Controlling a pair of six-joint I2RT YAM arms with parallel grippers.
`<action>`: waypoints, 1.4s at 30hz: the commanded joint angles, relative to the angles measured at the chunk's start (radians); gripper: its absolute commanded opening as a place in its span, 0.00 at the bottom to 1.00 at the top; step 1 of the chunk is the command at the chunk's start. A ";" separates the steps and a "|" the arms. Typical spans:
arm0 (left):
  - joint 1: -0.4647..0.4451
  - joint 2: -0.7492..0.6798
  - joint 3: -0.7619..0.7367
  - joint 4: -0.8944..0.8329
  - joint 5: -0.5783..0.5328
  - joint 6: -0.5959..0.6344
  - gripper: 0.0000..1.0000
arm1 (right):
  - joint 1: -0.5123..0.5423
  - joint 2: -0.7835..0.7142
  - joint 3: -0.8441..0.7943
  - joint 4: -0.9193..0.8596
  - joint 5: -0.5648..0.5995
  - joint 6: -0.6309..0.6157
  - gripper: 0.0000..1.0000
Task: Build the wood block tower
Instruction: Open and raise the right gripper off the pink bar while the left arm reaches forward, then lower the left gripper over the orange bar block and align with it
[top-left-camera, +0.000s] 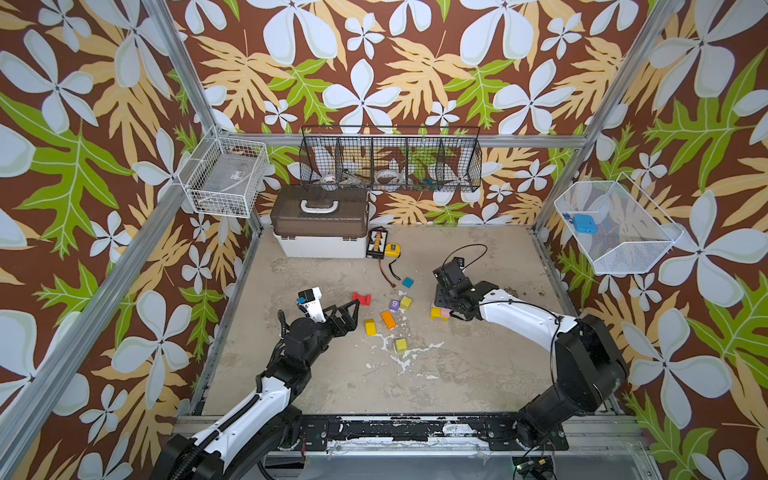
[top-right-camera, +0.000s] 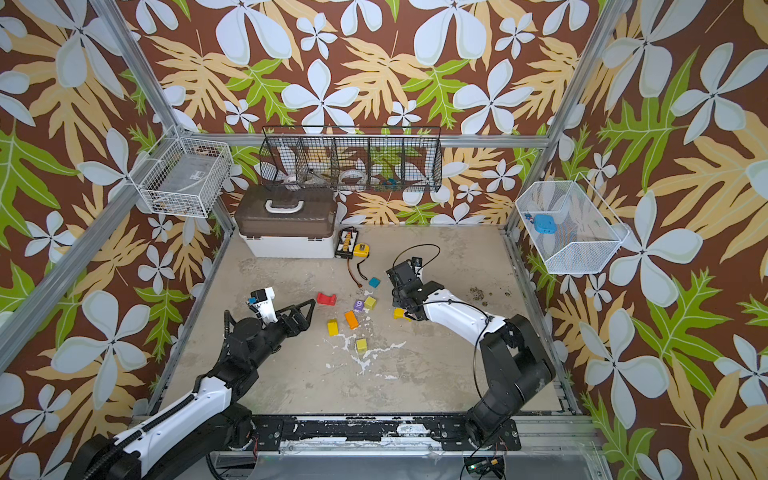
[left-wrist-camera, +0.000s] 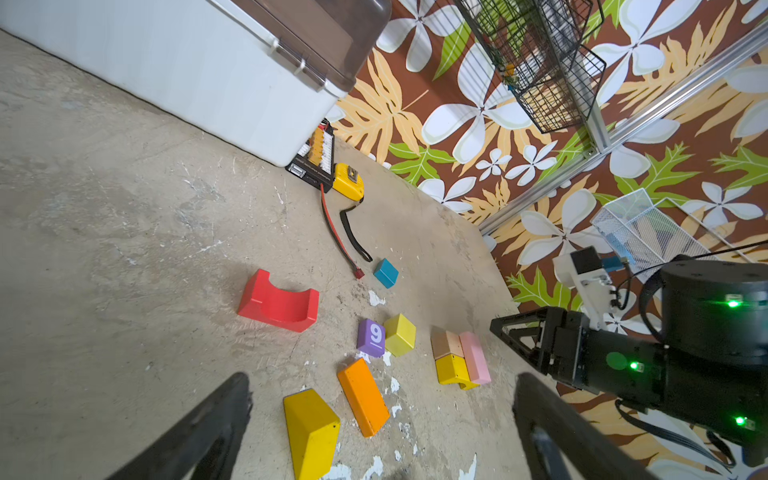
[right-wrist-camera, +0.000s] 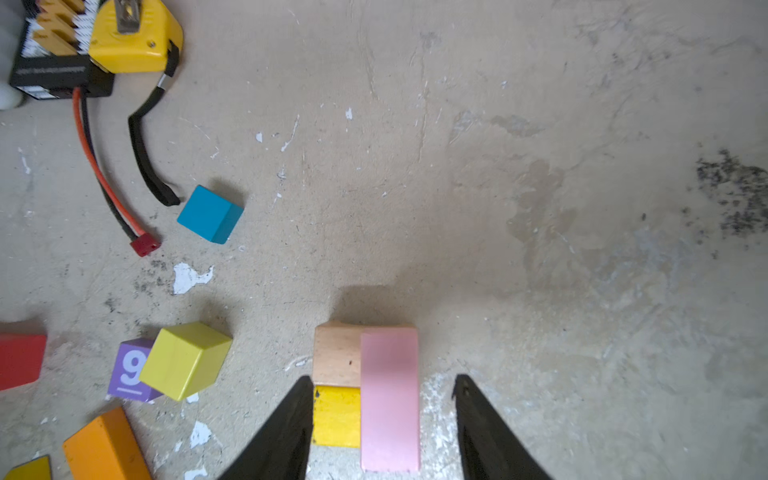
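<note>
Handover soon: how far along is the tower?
Done: tan block and pink bar seem set on a yellow base. In hand: nothing; the right pincer straddles them, open; the left pincer is open, empty. Left: red arch, teal cube, purple cube, orange bar, yellow wedge and more lie loose.

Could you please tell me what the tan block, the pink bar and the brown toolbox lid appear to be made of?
Tan square block: seemingly bare wood, matt; faint grain and a dark speck show.
Pink flat bar: probably painted wood, with a smooth matt coat; no grain visible.
Brown lid of the white toolbox: likely smoky plastic, perhaps translucent; slightly glossy, with soft reflections.
</note>
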 joint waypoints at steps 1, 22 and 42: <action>-0.059 0.008 0.028 -0.006 -0.044 0.059 1.00 | 0.001 -0.069 -0.043 0.062 0.036 -0.038 0.62; -0.312 0.228 0.201 -0.177 -0.145 0.477 1.00 | 0.002 -0.214 -0.188 0.194 0.037 -0.028 0.63; -0.314 0.691 0.503 -0.468 -0.054 0.696 0.78 | 0.001 -0.180 -0.167 0.157 0.009 -0.010 0.62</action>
